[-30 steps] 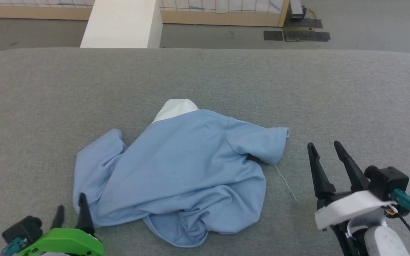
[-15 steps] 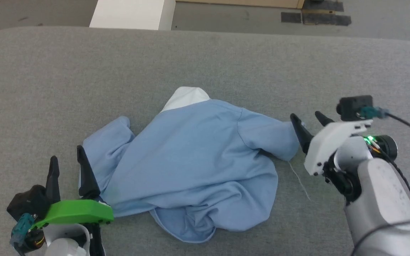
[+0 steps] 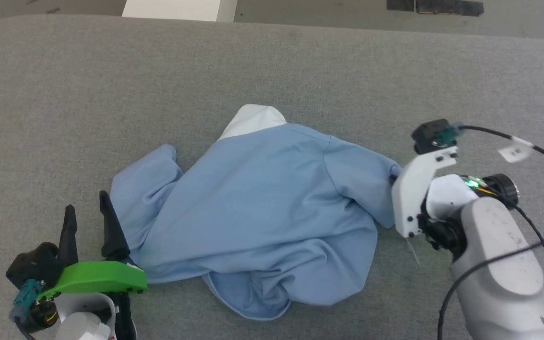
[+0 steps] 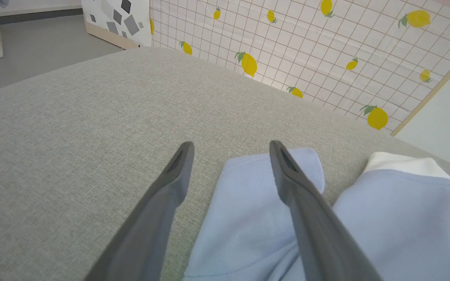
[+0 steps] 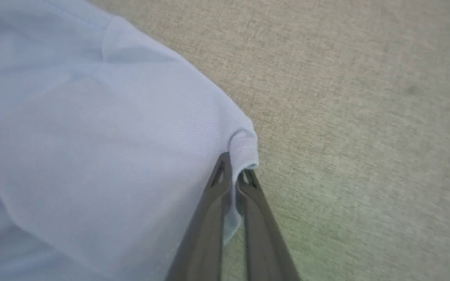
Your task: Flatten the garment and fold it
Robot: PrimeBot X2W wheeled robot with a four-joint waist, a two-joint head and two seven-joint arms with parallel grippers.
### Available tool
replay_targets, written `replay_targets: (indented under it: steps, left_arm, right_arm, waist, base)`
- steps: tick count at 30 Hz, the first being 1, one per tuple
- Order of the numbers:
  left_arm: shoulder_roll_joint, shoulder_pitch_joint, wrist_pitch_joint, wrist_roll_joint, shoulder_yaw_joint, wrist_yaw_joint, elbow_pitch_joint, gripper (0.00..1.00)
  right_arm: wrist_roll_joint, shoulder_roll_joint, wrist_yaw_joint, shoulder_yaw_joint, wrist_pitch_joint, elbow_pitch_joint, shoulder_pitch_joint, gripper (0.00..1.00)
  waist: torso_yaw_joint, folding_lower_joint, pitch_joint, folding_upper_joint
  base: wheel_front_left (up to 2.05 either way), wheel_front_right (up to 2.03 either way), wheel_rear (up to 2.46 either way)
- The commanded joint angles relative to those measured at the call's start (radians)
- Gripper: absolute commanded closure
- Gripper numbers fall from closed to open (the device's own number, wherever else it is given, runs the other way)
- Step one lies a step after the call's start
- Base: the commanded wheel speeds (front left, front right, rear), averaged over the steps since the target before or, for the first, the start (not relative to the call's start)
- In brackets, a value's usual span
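The light blue short-sleeved shirt [image 3: 253,208] lies crumpled on the grey fabric surface [image 3: 300,71], near the middle of it in the head view. Its soft knit body is only partly spread, with wrinkles across it and the hem bunched and folded under at the near edge. The white collar part [image 3: 253,120] points to the far side. One sleeve [image 3: 144,184] lies rumpled toward the robot's left. The other sleeve [image 3: 361,179] reaches out to the right, its hem corner gathered into a small pucker.

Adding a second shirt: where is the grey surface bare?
Bare: the wide band of grey surface beyond the garment, and left of it. Crowded: near edge, left pincer open at one sleeve, right pincer shut on the other.
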Motion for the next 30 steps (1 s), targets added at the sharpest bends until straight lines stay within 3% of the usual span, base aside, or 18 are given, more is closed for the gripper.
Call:
replay_targets:
  steps: [1,7,12,18,22,30]
  left_arm:
    - [-0.005,-0.018,-0.004,0.020,0.007,-0.008,0.005,0.00]
    - [-0.001,-0.019,-0.004,0.045,0.022,-0.022,0.031,0.00]
    - [0.073,-0.067,0.056,0.051,0.010,-0.071,0.070,0.00]
    - [0.250,-0.222,0.330,0.012,-0.080,-0.167,0.114,0.00]
    - [0.363,-0.345,0.533,-0.042,-0.184,-0.179,0.137,0.00]
    - [0.538,-0.494,0.816,-0.236,-0.449,-0.180,0.172,0.00]
  right_arm:
    - [-0.012,-0.003,-0.001,-0.029,-0.034,-0.025,0.033,1.00]
    - [-0.053,-0.020,-0.001,-0.155,-0.137,-0.189,0.147,1.00]
    - [-0.058,-0.029,-0.001,-0.229,-0.151,-0.317,0.273,1.00]
    - [-0.028,-0.018,-0.001,-0.250,-0.139,-0.400,0.367,1.00]
    - [-0.007,-0.011,-0.001,-0.228,-0.138,-0.421,0.377,1.00]
    - [0.020,-0.005,-0.001,-0.159,-0.154,-0.421,0.332,1.00]
  waist:
    - [-0.008,0.0000,-0.015,0.0000]
    - [-0.033,0.0000,-0.059,0.0000]
    - [-0.061,0.0000,-0.080,0.0000]
    - [-0.105,0.0000,-0.077,0.0000]
    - [-0.135,0.0000,-0.050,0.0000]
    - [-0.205,0.0000,0.022,0.0000]
  base:
    - [0.00,0.00,0.00]
    - [0.00,0.00,0.00]
    - [0.00,0.00,0.00]
    - [0.00,0.00,0.00]
    - [0.00,0.00,0.00]
    - [0.00,0.00,0.00]
